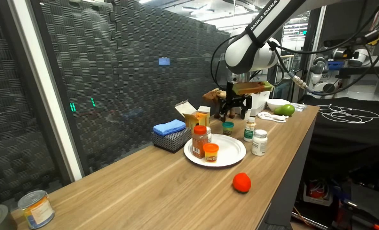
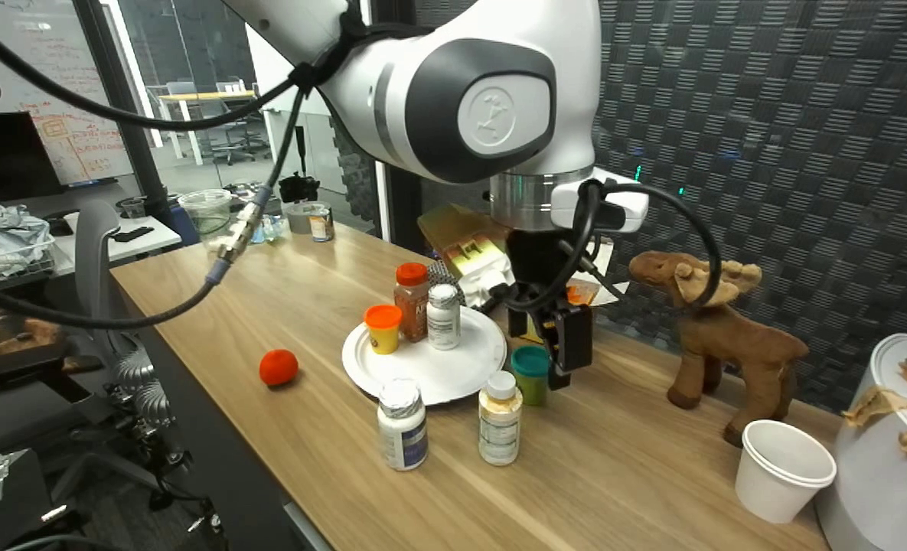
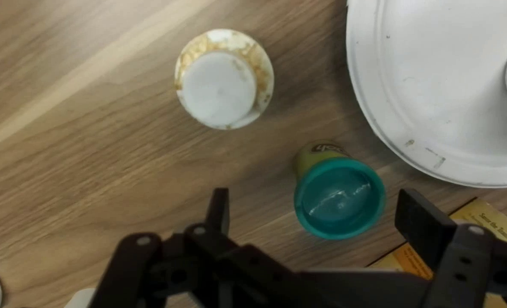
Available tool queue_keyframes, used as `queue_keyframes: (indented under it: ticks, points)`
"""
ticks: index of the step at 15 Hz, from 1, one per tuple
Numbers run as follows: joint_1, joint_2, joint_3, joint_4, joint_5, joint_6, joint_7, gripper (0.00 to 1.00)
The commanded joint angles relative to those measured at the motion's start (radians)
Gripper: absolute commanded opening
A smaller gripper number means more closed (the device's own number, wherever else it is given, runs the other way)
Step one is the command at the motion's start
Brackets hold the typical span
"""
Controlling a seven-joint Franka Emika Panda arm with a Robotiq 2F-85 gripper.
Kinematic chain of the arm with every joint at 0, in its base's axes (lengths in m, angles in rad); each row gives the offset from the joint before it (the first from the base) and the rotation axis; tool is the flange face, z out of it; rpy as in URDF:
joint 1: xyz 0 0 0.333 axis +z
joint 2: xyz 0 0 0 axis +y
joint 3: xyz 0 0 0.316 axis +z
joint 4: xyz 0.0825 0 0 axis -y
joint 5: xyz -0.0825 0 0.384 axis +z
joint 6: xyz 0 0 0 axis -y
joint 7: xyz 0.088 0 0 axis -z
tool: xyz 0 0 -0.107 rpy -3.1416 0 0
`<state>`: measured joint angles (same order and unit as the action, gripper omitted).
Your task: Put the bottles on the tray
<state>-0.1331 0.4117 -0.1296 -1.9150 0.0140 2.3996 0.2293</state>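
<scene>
Tabletop (image 1: 138, 188), wood-grained, runs along a dark patterned wall (image 1: 135, 92).

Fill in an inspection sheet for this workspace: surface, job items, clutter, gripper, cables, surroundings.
Surface: wood-grain table; spills: nothing seen.
Job, on plate: red-capped bottle, orange tub, white bottle, all upright.
Job, off plate: second white bottle, green-label bottle, teal tub.
Plate: small marks near its rim.
Clutter: red ball, moose toy, blue cloth, opened box, paper cups, tin.
Gripper: open, nothing held; teal tub shows between its jaws in the wrist view.
Cables: black cable hanging from the arm; white cord on the table.
Surroundings: dark textured wall, whiteboard.
</scene>
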Motion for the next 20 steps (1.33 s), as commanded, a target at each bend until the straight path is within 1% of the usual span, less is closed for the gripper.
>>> queue_keyframes:
  ticks: [1, 3, 7, 13, 15, 20]
  points:
    - [-0.028, 0.049, 0.021, 0.082, 0.067, -0.069, -0.086, 1.0]
    - [-0.038, 0.062, 0.029, 0.104, 0.096, -0.099, -0.119, 1.0]
    - [-0.04, 0.08, 0.03, 0.135, 0.118, -0.129, -0.145, 1.0]
    - [-0.032, 0.108, 0.032, 0.163, 0.11, -0.147, -0.144, 1.0]
    - [-0.029, 0.116, 0.034, 0.171, 0.108, -0.149, -0.139, 0.74]
    - [-0.013, 0.11, 0.022, 0.162, 0.085, -0.136, -0.107, 0.35]
